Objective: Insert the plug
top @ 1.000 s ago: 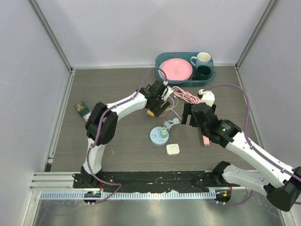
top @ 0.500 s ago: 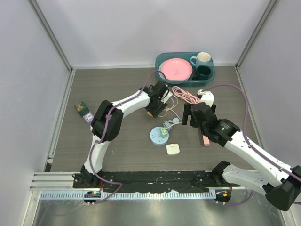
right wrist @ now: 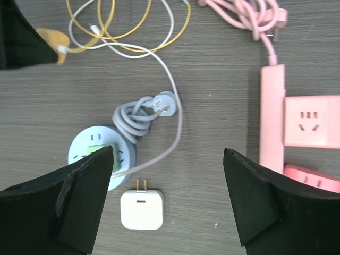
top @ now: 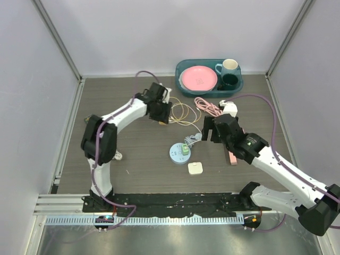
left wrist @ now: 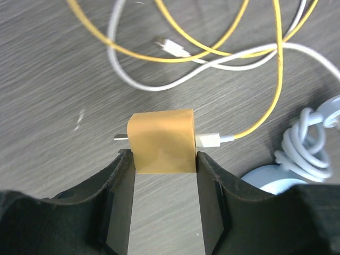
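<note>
An orange plug (left wrist: 162, 141) with a metal prong on its left and a yellow cable (left wrist: 265, 111) on its right sits between the fingers of my left gripper (left wrist: 163, 159), which is shut on its two sides just above the table. From above, this gripper (top: 161, 118) is left of the yellow cable loops. A round pale-blue socket (top: 179, 152) with a green insert lies mid-table, also in the right wrist view (right wrist: 95, 151). My right gripper (right wrist: 167, 151) hangs open above a white square adapter (right wrist: 141, 209) and holds nothing.
A coiled grey cable with its plug (right wrist: 162, 103) lies beside the round socket. A pink power strip (right wrist: 272, 122) and pink cube socket (right wrist: 311, 121) lie to the right. A teal tray (top: 240, 85) with a pink plate (top: 198, 78) and mugs stands at the back.
My left gripper has narrowed onto the orange plug and swung left with it, dragging the yellow cable. The right arm has barely shifted.
</note>
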Controlling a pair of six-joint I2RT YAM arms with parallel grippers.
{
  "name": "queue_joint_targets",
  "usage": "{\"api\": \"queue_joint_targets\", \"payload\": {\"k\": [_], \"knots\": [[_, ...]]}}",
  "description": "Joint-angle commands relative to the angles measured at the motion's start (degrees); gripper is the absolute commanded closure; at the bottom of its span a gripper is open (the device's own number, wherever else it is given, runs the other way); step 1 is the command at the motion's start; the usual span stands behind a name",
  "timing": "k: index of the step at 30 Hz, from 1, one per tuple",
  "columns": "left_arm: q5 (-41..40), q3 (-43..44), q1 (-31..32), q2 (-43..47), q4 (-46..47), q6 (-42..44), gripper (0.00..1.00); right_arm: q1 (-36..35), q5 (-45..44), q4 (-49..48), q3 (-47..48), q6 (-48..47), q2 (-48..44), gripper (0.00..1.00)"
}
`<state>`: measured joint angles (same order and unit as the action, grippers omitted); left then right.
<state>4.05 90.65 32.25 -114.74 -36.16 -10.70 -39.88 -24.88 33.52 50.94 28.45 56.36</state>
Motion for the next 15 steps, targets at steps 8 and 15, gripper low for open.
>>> {"api": "queue_joint_targets", "payload": {"k": [8,15], "knots": [[12.64,-17.78,-7.11,20.60,19.18,-20.75,0.78,0.24,15.56,-13.82,6.19,-0.07,8.75,0.14],[15.72,-27.18,-7.11,27.81,28.24,-24.89,0.78,0.24,19.78,-19.01,9.70,8.80,15.17,0.14]]}}
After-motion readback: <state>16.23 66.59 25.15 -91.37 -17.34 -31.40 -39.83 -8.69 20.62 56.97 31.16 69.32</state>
